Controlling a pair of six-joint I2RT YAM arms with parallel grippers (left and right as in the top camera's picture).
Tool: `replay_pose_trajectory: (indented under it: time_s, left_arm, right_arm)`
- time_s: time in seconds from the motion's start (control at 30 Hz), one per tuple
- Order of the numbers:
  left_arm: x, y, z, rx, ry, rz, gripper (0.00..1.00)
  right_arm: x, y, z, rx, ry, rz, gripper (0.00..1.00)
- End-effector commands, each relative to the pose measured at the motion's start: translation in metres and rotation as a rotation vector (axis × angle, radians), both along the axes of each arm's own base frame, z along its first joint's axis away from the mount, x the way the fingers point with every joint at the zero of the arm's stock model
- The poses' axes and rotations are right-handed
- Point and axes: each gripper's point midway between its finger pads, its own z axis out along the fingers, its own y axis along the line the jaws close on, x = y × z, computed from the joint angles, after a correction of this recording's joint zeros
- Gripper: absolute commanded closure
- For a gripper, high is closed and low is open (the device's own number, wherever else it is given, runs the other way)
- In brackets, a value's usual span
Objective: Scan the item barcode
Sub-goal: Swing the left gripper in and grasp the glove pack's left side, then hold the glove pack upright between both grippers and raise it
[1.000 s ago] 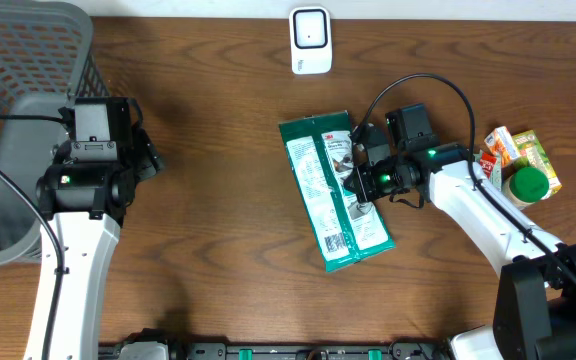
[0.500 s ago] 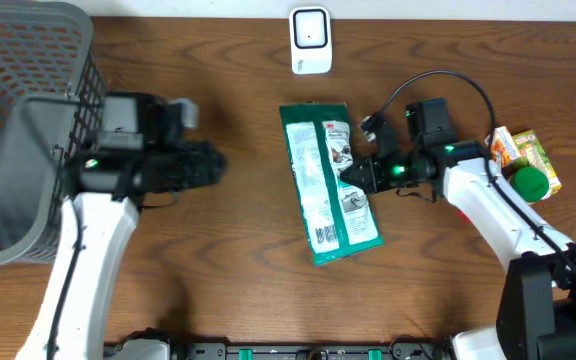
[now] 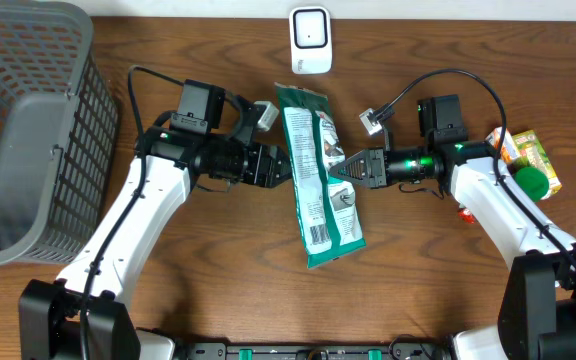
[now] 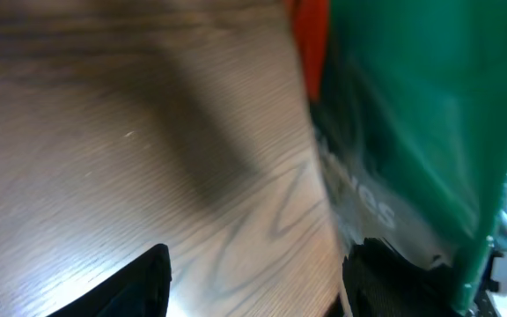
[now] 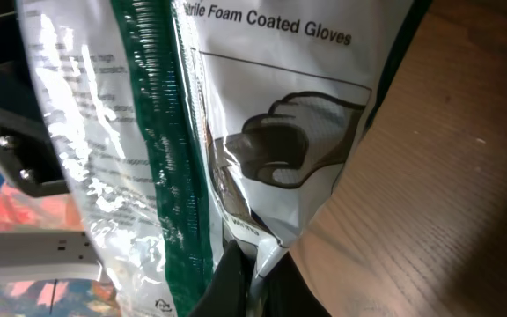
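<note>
Wood table (image 3: 218, 280) — basket (image 3: 73, 110) left, scanner (image 3: 310, 40) far edge, packet (image 3: 313, 215) mid.

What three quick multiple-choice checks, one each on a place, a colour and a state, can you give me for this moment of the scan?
1. Where is the white scanner?
A) at the far edge of the table, beyond the gloves packet
B) at the near edge
C) at the left edge

2. What colour is the basket?
A) red
B) grey
C) blue

3. How is the right gripper?
A) open over bare wood
B) shut on nothing
C) shut on the packet's edge

Answers:
1 A: in the overhead view it sits at the top, past the packet's upper end.
2 B: its mesh walls are grey.
3 C: the right wrist view shows the tips pinching the packet's edge.
</note>
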Motion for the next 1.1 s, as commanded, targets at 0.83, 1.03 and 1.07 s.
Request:
replay_pose_trajectory:
  time_s: [0.83, 1.03, 1.07]
  left_arm:
    - [0.015, 0.006, -0.005, 0.059, -0.069, 0.039, 0.3]
    - [0.011, -0.006, 0.009, -0.044, -0.063, -0.002, 0.29]
    - [0.011, -0.007, 0.01, -0.048, -0.065, -0.004, 0.29]
  right_arm:
    - [0.018, -0.039, -0.005, -0.031, 0.028, -0.119, 0.99]
    - [0.017, -0.037, -0.009, -0.051, 0.026, -0.118, 0.99]
    - [0.017, -0.037, -0.008, -0.051, 0.026, -0.117, 0.99]
